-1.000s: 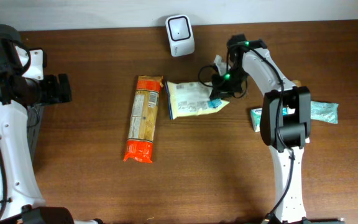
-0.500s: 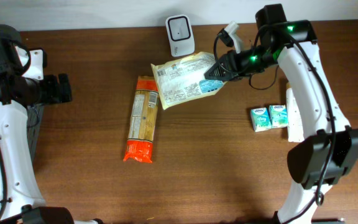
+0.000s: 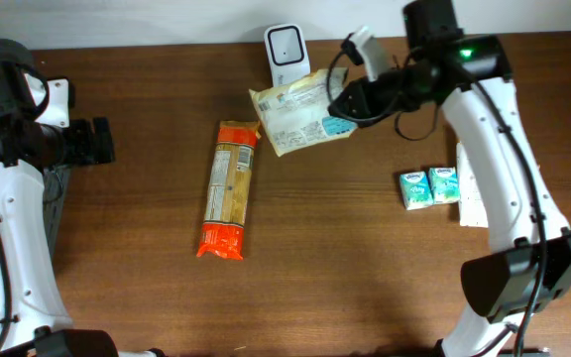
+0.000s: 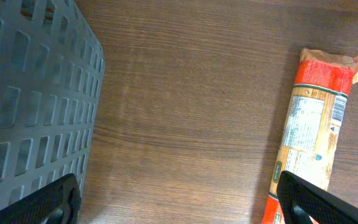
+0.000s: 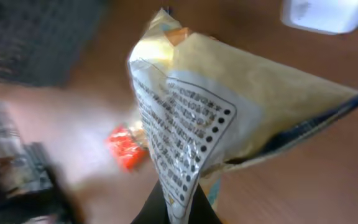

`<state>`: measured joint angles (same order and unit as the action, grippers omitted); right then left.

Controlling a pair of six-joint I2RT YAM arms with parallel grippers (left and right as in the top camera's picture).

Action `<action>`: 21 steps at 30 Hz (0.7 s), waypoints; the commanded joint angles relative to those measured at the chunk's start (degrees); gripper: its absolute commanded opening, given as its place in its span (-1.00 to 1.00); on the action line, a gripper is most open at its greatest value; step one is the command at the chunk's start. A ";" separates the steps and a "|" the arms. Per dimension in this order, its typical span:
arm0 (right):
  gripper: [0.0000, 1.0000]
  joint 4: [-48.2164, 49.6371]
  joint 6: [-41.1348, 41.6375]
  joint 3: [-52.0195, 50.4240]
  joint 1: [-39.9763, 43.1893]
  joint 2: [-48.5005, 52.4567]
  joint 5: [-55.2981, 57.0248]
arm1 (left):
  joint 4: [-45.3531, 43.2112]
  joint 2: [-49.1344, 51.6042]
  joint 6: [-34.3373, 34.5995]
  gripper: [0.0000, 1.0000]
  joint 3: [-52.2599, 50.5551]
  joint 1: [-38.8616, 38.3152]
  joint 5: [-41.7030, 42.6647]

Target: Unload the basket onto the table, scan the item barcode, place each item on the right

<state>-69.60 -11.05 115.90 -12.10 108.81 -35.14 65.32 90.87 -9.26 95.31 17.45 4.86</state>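
Pouch [image 3: 295,111]: upper centre of the overhead frame, lifted off the surface [image 3: 345,258] and tilted, its upper-left edge just beside the white scanner [image 3: 287,45]. Right pincer [image 3: 343,107] is clamped on the pouch's right end; in the wrist view the dark fingertips [image 5: 173,208] pinch the bottom seam.

Step, as I judge it: presenting the pouch to the scanner. I cannot make out a barcode. Next move likely calls for turning the printed back panel square to the scanner window and holding it steady and close.

Pouch material: thin, crinkly cream-yellow film with a blue trim, dense black print inside a dotted border. Limp, so it may fold over the code.

Scanner: smooth, rounded white plastic, upright.

Further out: a long flat orange pasta packet [image 3: 228,188] lies left of centre; two small teal-and-white cartons [image 3: 429,186] lie at right. Left pincer [image 4: 179,205] stands wide apart, empty, far left beside a grey perforated basket [image 4: 30,93]. Surface: dark wood grain.
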 commanded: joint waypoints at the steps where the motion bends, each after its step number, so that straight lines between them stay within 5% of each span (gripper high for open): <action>1: -0.92 7.82 4.46 0.46 -7.02 -1.40 33.09 | -0.04 -0.09 -0.72 0.98 0.42 0.35 0.00; 5: -0.92 20.74 -0.42 0.44 -13.35 -0.09 55.10 | -0.04 -0.09 -0.72 0.98 0.42 0.35 0.00; 9: -0.92 40.96 -17.11 0.44 -15.54 5.97 66.69 | -0.04 -0.09 -0.72 0.98 0.42 0.35 0.00; 16: -0.92 64.85 -45.44 0.44 -15.54 17.86 75.80 | -0.04 -0.09 -0.72 0.98 0.42 0.35 0.00; 21: -0.92 76.89 -48.76 0.39 -14.93 22.10 76.11 | -0.04 -0.09 -0.72 0.98 0.42 0.35 0.00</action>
<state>3.70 -57.25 115.33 -27.38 130.41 39.09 65.34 90.87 -9.26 95.31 17.45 4.86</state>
